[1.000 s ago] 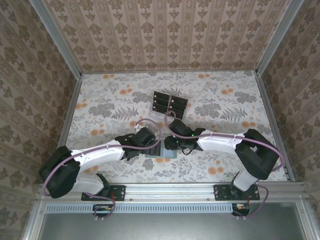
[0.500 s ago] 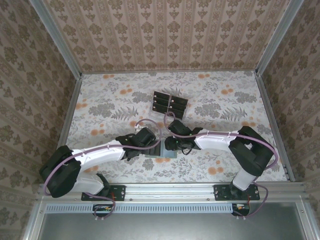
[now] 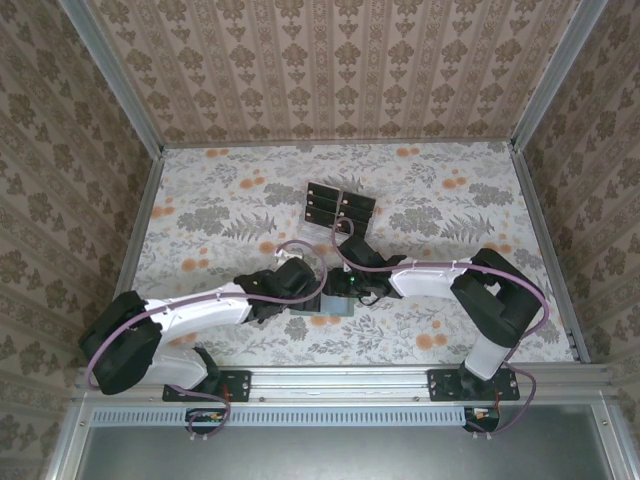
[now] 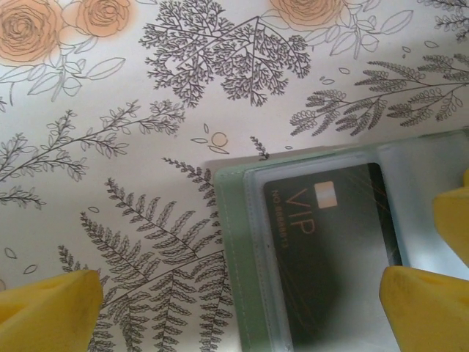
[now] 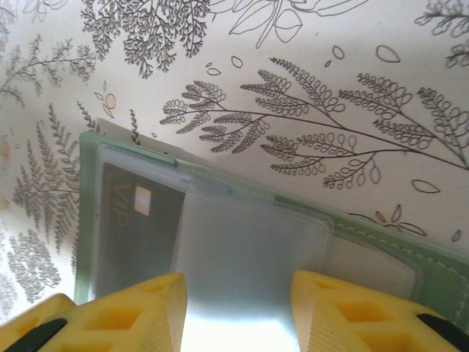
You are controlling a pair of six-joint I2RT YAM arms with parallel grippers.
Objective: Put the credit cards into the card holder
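Note:
The sage-green card holder (image 3: 330, 306) lies flat on the floral table between both grippers. One black credit card (image 4: 330, 242) marked VIP sits inside its clear pocket, and its chip end (image 5: 135, 220) shows under the plastic. My left gripper (image 4: 238, 315) hangs wide open over the holder's left edge (image 4: 234, 257), with one yellow fingertip (image 4: 47, 308) above bare table. My right gripper (image 5: 238, 315) is open, its fingers (image 5: 117, 312) straddling the clear pocket (image 5: 249, 249) without gripping anything. More credit cards (image 3: 340, 207) rest in a rack farther back.
The clear tiered rack (image 3: 330, 228) stands behind the holder at mid-table. Patterned walls enclose the table (image 3: 450, 200) on three sides. Open floral surface stretches left and right of the arms.
My right gripper has slid a little left over the holder and its jaws have widened slightly. The left gripper edged right and stays wide open.

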